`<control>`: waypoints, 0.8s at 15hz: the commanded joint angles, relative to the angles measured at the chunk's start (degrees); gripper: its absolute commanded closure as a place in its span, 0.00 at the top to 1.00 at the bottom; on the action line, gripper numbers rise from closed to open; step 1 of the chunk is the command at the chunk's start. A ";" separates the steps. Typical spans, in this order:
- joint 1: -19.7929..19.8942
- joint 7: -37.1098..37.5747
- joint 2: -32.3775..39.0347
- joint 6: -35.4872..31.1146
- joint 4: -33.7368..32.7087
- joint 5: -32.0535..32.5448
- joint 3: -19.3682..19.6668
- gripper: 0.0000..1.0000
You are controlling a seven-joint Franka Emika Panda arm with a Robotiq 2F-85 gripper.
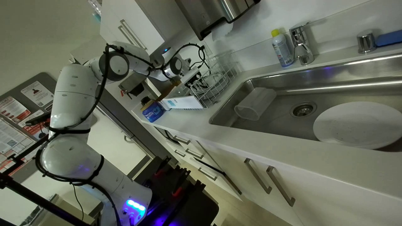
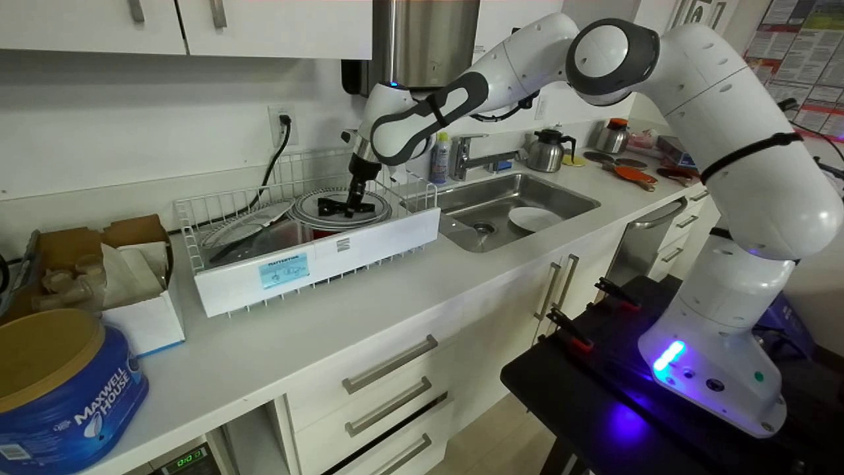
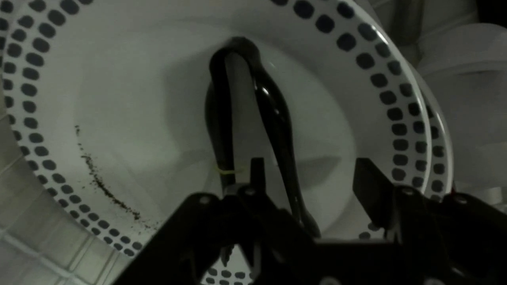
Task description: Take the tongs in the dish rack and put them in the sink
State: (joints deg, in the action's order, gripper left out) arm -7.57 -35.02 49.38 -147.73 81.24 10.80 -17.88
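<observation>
The dark tongs point(image 3: 277, 114) lie on a white plate with dark dots point(image 3: 126, 91) in the wrist view, their joined end toward the top and their arms spread in a V. The plate lies in the white wire dish rack point(image 2: 356, 254), which also shows in an exterior view point(image 1: 228, 72). My gripper point(image 3: 311, 174) is open, pointing down over the plate. In the wrist view one tongs arm appears between the fingers; the other runs outside the left finger and is partly hidden. The gripper also shows over the plate in an exterior view point(image 2: 349, 206). The steel sink point(image 1: 289, 94) is beside the rack.
A white plate point(image 1: 358, 125) and a clear plastic container point(image 1: 256, 103) lie in the sink. A spray bottle point(image 1: 282, 50) and a faucet point(image 1: 301, 47) stand behind it. A cardboard box point(image 2: 135, 251) and a blue coffee tub point(image 2: 66, 396) stand beyond the rack.
</observation>
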 commanded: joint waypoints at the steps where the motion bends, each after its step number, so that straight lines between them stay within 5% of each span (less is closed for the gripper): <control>1: 0.23 -3.10 3.76 5.48 -6.82 -2.60 -1.00 0.59; 5: -0.28 -3.28 6.46 9.06 -11.39 -3.66 -0.48 0.45; 9: -0.90 -3.10 7.11 11.33 -13.77 -4.40 -0.11 0.04; 12: -0.99 -3.08 6.28 10.61 -13.29 -4.25 -0.10 0.00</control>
State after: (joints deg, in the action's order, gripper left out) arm -8.12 -36.09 55.40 -138.57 69.86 7.65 -18.16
